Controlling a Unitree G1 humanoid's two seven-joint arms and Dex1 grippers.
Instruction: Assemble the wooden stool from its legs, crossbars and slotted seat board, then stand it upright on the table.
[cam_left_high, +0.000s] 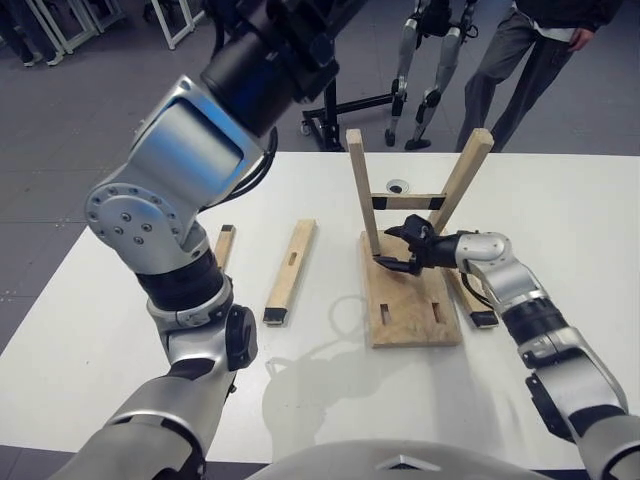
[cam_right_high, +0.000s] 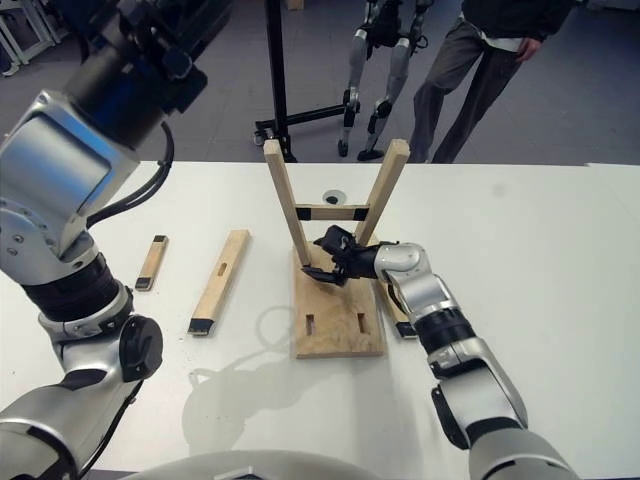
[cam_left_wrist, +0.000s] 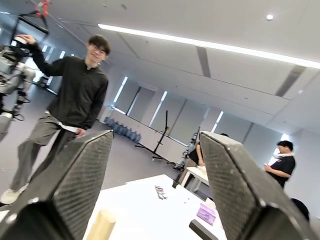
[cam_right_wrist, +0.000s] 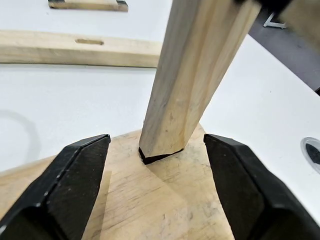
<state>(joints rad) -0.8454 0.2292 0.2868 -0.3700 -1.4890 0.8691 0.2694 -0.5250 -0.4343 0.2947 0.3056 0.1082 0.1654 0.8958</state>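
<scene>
the seat board (cam_left_high: 415, 312) lies flat on the table (cam_left_high: 90, 330) with two legs (cam_left_high: 466, 172) and a crossbar (cam_left_high: 405, 201) standing in it, right gripper (cam_left_high: 385, 246) spread either side of the left leg (cam_left_high: 361, 190) at its foot, left gripper (cam_left_wrist: 156, 140) spread too, empty.

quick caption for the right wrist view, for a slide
Open right gripper flanking a wooden leg that stands on the slotted seat board.

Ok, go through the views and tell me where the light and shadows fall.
Left eye view: soft arm shadows lie on the white table on the robot's side of the seat board, no glare. Left wrist view: a bright ceiling light strip above the dark, open left gripper. Right wrist view: even light, faint shadows on the board at the foot of the leg.
</scene>
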